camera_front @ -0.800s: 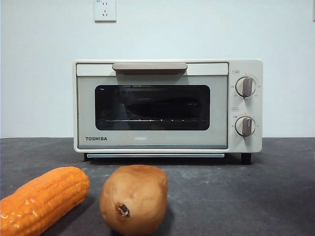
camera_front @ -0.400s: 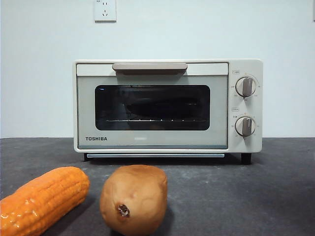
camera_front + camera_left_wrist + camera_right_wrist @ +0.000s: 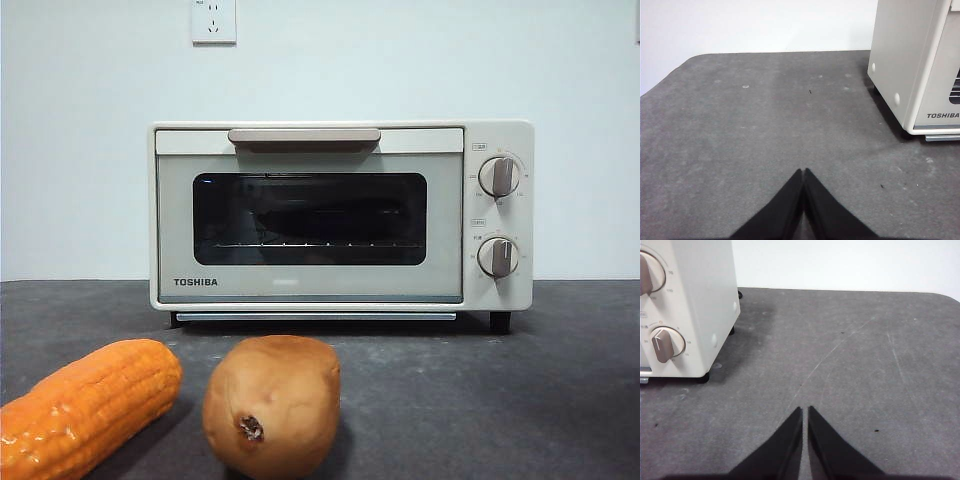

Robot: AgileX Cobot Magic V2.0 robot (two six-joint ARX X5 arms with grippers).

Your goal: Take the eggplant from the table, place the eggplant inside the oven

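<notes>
Oven (image 3: 340, 215) shut, standing on worktop (image 3: 520, 400) against the back wall. Dim elongated dark shape behind the glass on the wire rack, likely the eggplant (image 3: 330, 215); too dark to confirm colour or stem. Corn cob (image 3: 85, 405) near the front edge, cut off at the picture's corner. Potato (image 3: 272, 405) just beside it, apart, base cut off. Left end effector (image 3: 803, 172) clenched, tips together, grasping nothing, over bare worktop off the oven's logo side; rounded worktop corner in view beyond. Right end effector (image 3: 805, 410) nearly clenched, thin slit between tips, grasping nothing, over bare worktop on the knob (image 3: 662, 342) side. Wide free surface either side of oven. Neither arm visible in front view.
</notes>
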